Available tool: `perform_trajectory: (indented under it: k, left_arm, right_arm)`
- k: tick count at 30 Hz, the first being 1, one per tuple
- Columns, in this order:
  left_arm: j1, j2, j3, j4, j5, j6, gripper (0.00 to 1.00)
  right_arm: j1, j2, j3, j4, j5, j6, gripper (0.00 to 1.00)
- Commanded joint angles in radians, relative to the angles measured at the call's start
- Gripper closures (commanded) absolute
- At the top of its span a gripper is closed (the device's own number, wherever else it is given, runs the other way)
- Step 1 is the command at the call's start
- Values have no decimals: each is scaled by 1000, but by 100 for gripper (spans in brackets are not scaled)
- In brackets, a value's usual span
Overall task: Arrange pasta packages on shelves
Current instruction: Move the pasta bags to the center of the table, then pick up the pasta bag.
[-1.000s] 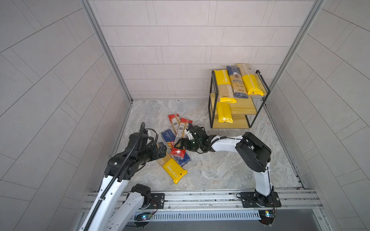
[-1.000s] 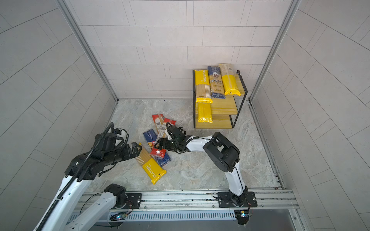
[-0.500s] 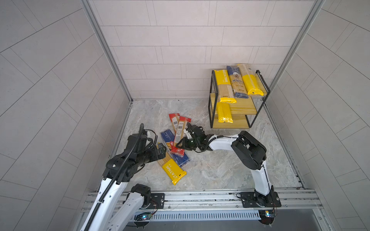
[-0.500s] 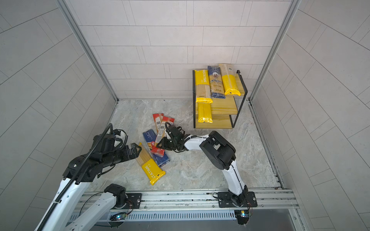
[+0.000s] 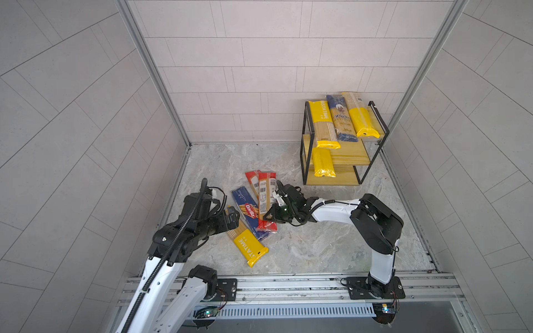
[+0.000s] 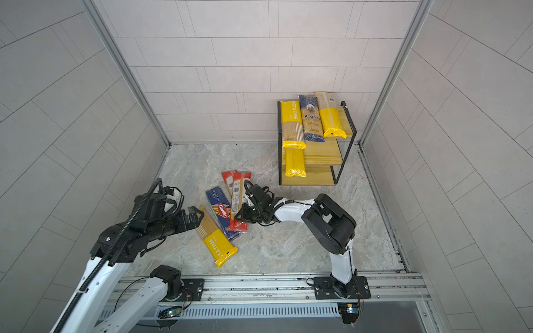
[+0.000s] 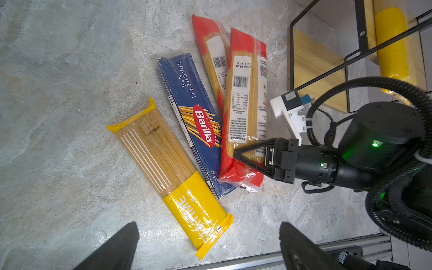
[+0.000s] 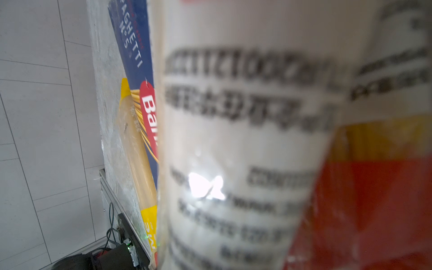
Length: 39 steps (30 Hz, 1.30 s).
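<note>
So the right gripper (image 7: 236,155) is clamped on a red-ended pack (image 7: 243,93), while the left gripper (image 7: 208,230) hangs wide open, empty.

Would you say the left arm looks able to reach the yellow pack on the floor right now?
Probably yes: the left fingers, open, hang close by the yellow pack, and nothing lies on it.
</note>
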Motion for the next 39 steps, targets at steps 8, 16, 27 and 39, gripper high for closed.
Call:
perform_trajectory:
  k: [8, 16, 27, 39]
  left_arm:
    - [8, -7, 31, -17, 1, -14, 0]
    - [8, -15, 18, -18, 7, -31, 0]
    - [8, -29, 7, -21, 15, -35, 0]
    - [8, -36, 21, -25, 11, -39, 0]
  right_arm:
    - [-7, -188, -97, -144, 80, -122, 86]
    - [-22, -225, -230, -116, 88, -94, 66]
    - [-21, -254, -317, -45, 66, -54, 83]
    - [-96, -483, -408, -38, -33, -25, 100]
